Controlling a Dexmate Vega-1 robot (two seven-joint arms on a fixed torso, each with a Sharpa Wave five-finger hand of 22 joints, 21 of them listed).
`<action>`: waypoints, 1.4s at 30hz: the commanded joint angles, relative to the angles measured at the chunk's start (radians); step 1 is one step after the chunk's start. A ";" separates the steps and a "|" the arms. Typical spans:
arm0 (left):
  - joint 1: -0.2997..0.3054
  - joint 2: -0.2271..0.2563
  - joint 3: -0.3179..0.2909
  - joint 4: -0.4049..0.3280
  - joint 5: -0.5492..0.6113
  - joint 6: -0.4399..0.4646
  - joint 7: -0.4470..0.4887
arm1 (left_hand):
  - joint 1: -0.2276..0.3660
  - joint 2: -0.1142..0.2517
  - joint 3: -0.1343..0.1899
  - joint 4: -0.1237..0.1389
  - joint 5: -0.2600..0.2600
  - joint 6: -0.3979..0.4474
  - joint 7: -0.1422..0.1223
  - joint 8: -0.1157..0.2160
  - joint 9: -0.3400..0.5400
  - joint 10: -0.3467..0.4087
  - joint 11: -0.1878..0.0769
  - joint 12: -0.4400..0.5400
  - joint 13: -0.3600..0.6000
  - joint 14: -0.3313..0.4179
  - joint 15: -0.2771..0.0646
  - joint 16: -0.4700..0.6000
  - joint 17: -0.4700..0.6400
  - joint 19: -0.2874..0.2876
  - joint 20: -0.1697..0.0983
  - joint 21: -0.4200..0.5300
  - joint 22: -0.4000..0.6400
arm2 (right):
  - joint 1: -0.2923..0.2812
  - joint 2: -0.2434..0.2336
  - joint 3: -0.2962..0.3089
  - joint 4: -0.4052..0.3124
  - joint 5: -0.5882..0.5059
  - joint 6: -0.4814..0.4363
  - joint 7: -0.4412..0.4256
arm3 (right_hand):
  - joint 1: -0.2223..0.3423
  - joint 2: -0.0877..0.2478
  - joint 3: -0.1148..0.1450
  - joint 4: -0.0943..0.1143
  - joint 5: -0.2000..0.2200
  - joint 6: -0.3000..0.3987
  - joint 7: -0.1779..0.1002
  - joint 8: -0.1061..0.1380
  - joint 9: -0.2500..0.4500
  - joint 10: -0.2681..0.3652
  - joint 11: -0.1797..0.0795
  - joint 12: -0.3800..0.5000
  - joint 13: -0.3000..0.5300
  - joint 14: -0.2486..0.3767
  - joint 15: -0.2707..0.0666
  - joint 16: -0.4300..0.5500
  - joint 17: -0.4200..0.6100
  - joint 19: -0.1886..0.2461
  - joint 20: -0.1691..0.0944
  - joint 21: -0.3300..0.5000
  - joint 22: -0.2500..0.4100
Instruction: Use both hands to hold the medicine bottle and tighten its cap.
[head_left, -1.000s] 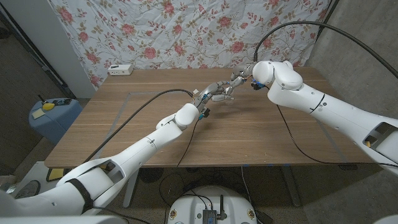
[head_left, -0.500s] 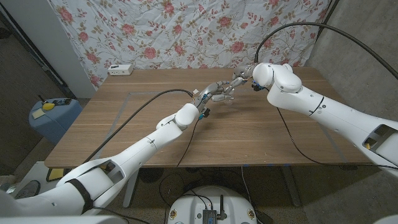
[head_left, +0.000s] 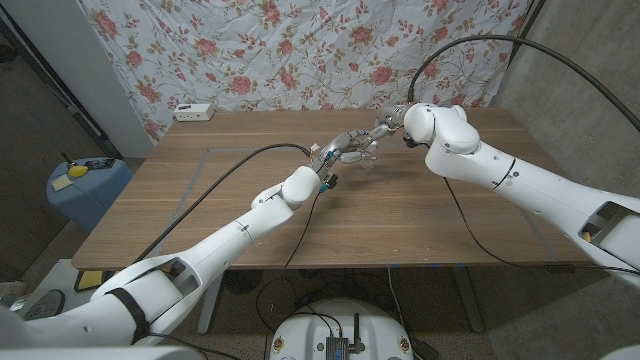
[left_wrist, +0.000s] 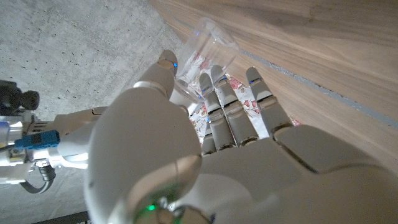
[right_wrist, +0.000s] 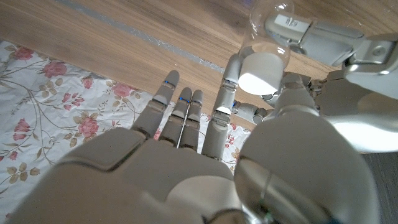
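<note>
Both arms reach in over the wooden tabletop (head_left: 250, 190) and meet above its far middle, in front of the floral cloth (head_left: 300, 50) hung behind it.

Left hand (head_left: 343, 150): raised off the tabletop, fingers (left_wrist: 227, 106) curled around a clear plastic medicine bottle (left_wrist: 208, 53). The left wrist view shows the thumb on one side of the bottle body and the other fingers on the opposite side, so the bottle is held.

Right hand (head_left: 385, 126): comes in from the far right and meets the left hand at the bottle. In the right wrist view the white cap (right_wrist: 260, 71) sits between the thumb and a finger, pinched; the remaining fingers (right_wrist: 180, 118) are stretched out straight and apart.

Bottle position: held aloft between the two hands, above the far centre of the tabletop, clear of the wood. In the head view it is too small to make out distinctly.

A small white box (head_left: 194, 112) lies at the tabletop's far left edge. A blue bin (head_left: 85, 185) stands on the floor left of the table.
</note>
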 joint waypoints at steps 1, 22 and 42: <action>-0.005 -0.003 0.000 0.014 -0.003 -0.012 -0.003 | -0.001 0.012 0.037 0.033 0.008 0.006 -0.007 -0.001 0.002 0.104 -0.100 0.007 0.002 -0.003 -0.047 0.004 0.005 -0.004 0.001 0.003 0.002 | 0.010 0.027 -0.046 0.009 -0.091 -0.030 -0.009 | -0.012 -0.002 -0.009 0.001 0.002 0.078 -0.029 0.015 -0.001 0.033 -0.005 0.009 0.000 0.019 -0.005 0.005 0.001 0.022 -0.005 0.009 0.004; -0.003 -0.002 -0.003 0.020 -0.009 -0.017 -0.006 | -0.001 0.013 0.039 0.032 0.008 0.005 -0.006 -0.001 0.002 0.100 -0.099 0.006 0.002 -0.004 -0.044 0.003 0.004 -0.005 0.001 0.003 0.002 | -0.022 0.058 -0.034 0.018 -0.192 -0.035 -0.009 | -0.083 -0.020 -0.046 0.005 0.009 0.244 -0.024 0.056 -0.009 0.147 -0.038 0.013 -0.002 0.086 -0.042 0.014 0.001 0.065 -0.031 0.010 0.004; -0.012 -0.008 -0.002 0.040 -0.013 -0.025 -0.010 | -0.003 0.014 0.041 0.033 0.008 0.002 -0.007 -0.002 0.002 0.098 -0.100 0.006 0.002 -0.004 -0.044 0.003 0.004 -0.005 0.002 0.003 0.002 | -0.001 0.043 -0.002 0.009 -0.163 0.002 0.110 | -0.231 -0.058 -0.113 0.028 0.023 -0.142 0.033 -0.099 0.033 -0.035 0.037 -0.054 0.005 -0.029 0.066 -0.049 0.002 -0.050 0.036 -0.032 0.004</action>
